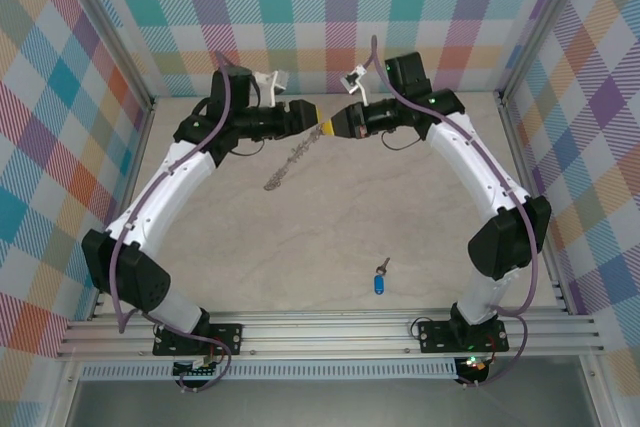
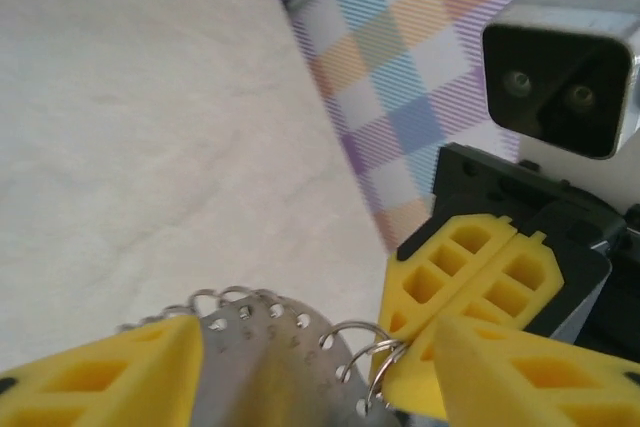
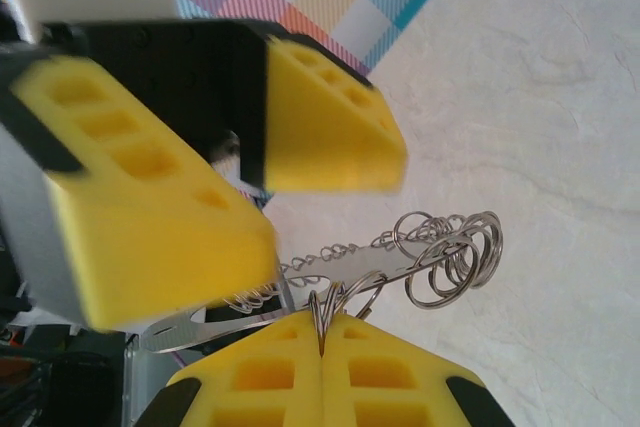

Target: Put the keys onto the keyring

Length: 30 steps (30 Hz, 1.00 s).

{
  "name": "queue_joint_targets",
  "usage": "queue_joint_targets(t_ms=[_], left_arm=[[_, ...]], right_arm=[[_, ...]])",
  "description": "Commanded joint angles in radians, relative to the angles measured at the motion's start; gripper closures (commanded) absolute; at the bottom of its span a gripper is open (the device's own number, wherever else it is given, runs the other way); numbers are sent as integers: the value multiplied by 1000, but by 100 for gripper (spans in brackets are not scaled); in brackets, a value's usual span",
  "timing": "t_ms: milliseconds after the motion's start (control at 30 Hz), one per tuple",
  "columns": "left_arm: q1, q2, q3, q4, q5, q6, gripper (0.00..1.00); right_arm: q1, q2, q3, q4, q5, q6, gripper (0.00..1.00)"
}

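Observation:
The keyring [image 1: 290, 162] is a silver ring fringed with small metal loops. It hangs slantwise above the table at the back, where both grippers meet. My right gripper [image 1: 337, 127] [image 3: 321, 335] is shut on one small loop at the ring's rim. My left gripper [image 1: 317, 125] [image 2: 318, 352] is open, its yellow fingers [image 3: 150, 217] standing apart on either side of the keyring [image 2: 260, 347] [image 3: 400, 252]. The right gripper's fingers [image 2: 465, 272] show pinching that loop in the left wrist view. The key [image 1: 380, 282], with its blue head, lies alone on the table near the right arm's base.
Checked walls [image 1: 330, 7] close in the back and both sides of the pale table [image 1: 300, 247]. An aluminium rail [image 1: 330, 332] carrying the arm bases runs along the near edge.

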Motion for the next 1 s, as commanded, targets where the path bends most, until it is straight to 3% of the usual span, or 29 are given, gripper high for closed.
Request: queue_joint_targets(t_ms=[0,167,600,967], left_arm=[[7,-91,-48,-51,-256,-7,27],[29,-154,-117,-40,-365,-53,20],[31,-203,-190,-42,-357,-82,18],[32,-219,-220,-29,-336,-91,18]], right_arm=[[2,-35,-76,30,31,-25,100],[10,-16,-195,108,84,-8,100],[147,180,-155,234,215,12,100],[185,185,-362,233,366,-88,100]])
